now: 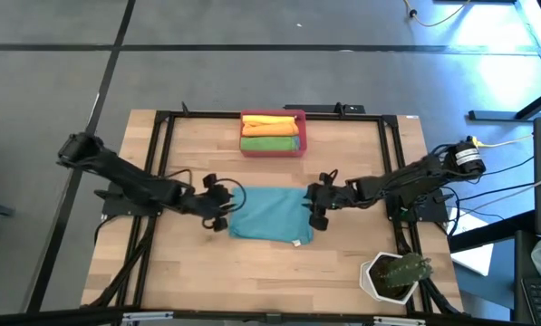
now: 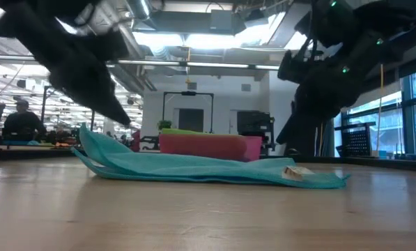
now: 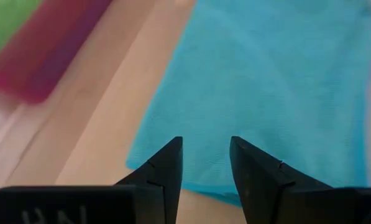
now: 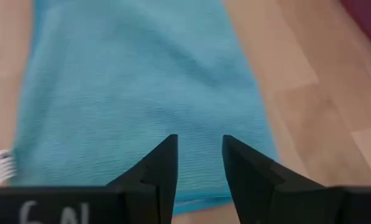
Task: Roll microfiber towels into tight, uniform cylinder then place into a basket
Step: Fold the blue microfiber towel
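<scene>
three rolls in, the teal towel not yet rolled

from the left, our left gripper hangs at the left edge of the flat teal towel, fingers spread and empty; behind it on the far side, the basket already holds yellow, orange and green rolls; our right gripper sits at the towel's right edge, fingers likewise apart, holding nothing. we judge rolling has yet to start.

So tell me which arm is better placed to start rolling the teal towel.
Neither clearly: left gripper and right gripper sit open at opposite ends of the flat teal towel, so both likely roll together.
</scene>
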### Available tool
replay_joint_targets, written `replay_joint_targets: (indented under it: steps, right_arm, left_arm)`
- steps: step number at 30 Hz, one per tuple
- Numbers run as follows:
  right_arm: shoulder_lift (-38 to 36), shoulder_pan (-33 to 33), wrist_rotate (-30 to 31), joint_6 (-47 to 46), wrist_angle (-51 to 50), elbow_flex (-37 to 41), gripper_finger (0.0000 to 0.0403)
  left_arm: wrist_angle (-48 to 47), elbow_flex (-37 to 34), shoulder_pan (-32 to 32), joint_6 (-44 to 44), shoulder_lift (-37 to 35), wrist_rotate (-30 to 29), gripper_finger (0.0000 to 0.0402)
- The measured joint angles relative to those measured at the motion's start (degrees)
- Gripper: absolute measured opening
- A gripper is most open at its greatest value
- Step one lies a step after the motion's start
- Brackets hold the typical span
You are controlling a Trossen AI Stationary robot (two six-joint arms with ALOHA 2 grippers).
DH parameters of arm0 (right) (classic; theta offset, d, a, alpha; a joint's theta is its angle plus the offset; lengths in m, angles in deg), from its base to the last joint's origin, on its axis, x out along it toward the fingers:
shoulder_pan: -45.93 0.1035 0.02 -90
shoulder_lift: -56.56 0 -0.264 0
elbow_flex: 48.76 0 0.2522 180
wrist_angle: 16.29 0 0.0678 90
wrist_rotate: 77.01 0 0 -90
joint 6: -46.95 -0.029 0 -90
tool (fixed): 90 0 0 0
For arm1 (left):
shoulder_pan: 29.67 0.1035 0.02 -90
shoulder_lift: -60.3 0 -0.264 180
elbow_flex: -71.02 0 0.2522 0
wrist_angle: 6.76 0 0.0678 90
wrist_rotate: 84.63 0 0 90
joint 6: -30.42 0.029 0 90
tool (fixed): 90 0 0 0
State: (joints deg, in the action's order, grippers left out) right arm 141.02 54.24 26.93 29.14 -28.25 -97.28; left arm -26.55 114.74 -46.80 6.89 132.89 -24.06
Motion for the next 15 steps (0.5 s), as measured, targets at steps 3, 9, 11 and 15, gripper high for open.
replay_joint_targets:
  steps: [3,9,11,15]
  right_arm:
    - [1.59,-1.71,0.0,-0.01,-0.07,0.0,0.012]
    - [5.78,-5.21,0.01,-1.31,-1.05,0.0,0.01]
    - [6.92,-6.19,0.02,-1.72,-1.08,0.0,0.0093]
    - [8.11,-7.85,1.53,-1.91,-0.65,-0.06,0.0083]
  left_arm:
    - [2.13,0.0,2.94,0.07,4.18,0.32,0.0122]
    - [4.56,0.01,7.72,2.6,10.08,2.17,0.012]
    - [4.16,0.0,8.87,2.64,11.69,3.95,0.012]
    - [2.9,0.11,10.18,2.66,14.05,5.22,0.0119]
